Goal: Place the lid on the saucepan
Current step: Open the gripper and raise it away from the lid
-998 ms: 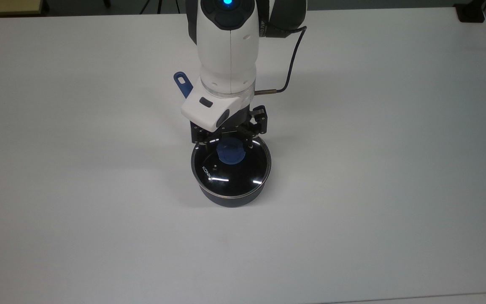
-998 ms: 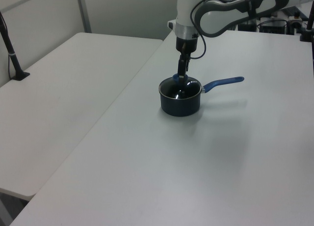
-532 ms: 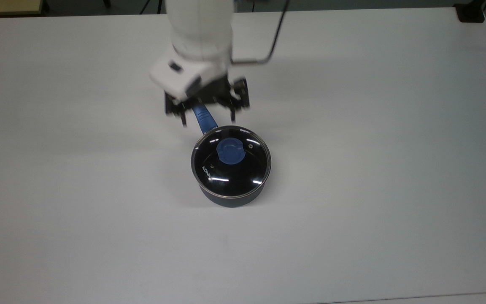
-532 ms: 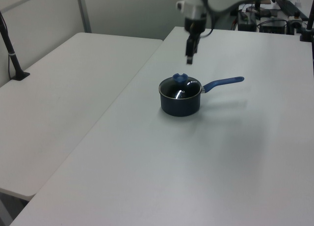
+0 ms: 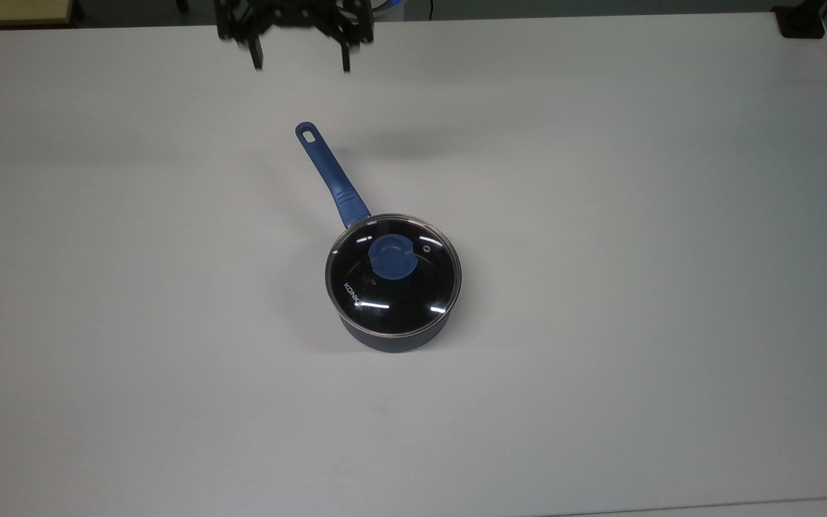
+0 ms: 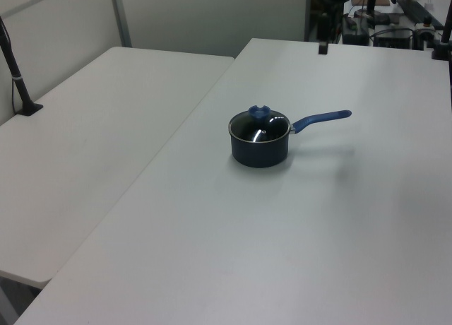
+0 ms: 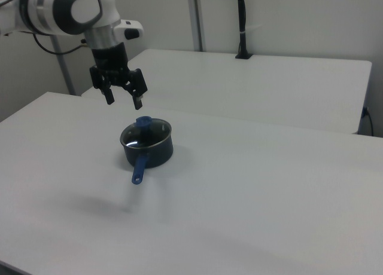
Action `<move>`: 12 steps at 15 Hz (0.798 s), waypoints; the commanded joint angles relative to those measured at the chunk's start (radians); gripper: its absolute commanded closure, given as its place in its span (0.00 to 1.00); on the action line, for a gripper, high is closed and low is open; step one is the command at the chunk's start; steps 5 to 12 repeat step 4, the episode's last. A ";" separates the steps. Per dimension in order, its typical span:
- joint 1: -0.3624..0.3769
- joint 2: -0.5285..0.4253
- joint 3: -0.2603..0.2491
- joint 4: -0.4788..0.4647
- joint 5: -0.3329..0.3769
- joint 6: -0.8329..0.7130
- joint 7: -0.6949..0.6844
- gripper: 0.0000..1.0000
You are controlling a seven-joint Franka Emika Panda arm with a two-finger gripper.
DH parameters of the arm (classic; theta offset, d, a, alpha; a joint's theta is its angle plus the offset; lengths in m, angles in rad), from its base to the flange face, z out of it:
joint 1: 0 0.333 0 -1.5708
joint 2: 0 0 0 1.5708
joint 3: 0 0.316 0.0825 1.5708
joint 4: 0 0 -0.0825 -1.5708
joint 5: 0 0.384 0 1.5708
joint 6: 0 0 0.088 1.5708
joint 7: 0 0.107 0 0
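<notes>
The black saucepan [image 5: 393, 337] stands mid-table with its long blue handle [image 5: 327, 171] pointing toward the top view's upper left. The glass lid [image 5: 413, 298] sits flat on the saucepan's rim, blue knob [image 5: 393, 258] up. The same saucepan [image 6: 260, 150] and lid [image 6: 248, 129] appear in the left view, and the saucepan [image 7: 157, 154] and lid [image 7: 148, 136] again in the right view. My gripper [image 5: 301, 62] hangs open and empty, high above the table beyond the handle's end. It also shows as the gripper [image 7: 124, 100] in the right view, up and left of the lid, and as the gripper [image 6: 323, 46] in the left view.
A second white table [image 6: 106, 113] adjoins on the left view's left, with a black post [image 6: 18, 78] at its edge. That table [image 7: 281, 78] lies behind the saucepan in the right view. A black mount [image 5: 801, 21] sits at the top view's upper right corner.
My gripper, which was down around the lid's knob a second ago, has let go, risen and drawn back toward the top view's top. The lid stays on the saucepan.
</notes>
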 commanded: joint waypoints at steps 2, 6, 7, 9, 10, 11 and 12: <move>0.000 -0.087 0.002 -0.072 -0.030 -0.033 0.056 0.00; 0.001 -0.086 0.000 -0.072 -0.036 -0.038 0.056 0.00; 0.001 -0.086 0.000 -0.072 -0.036 -0.038 0.056 0.00; 0.001 -0.086 0.000 -0.072 -0.036 -0.038 0.056 0.00; 0.001 -0.086 0.000 -0.072 -0.036 -0.038 0.056 0.00; 0.001 -0.086 0.000 -0.072 -0.036 -0.038 0.056 0.00; 0.001 -0.086 0.000 -0.072 -0.036 -0.038 0.056 0.00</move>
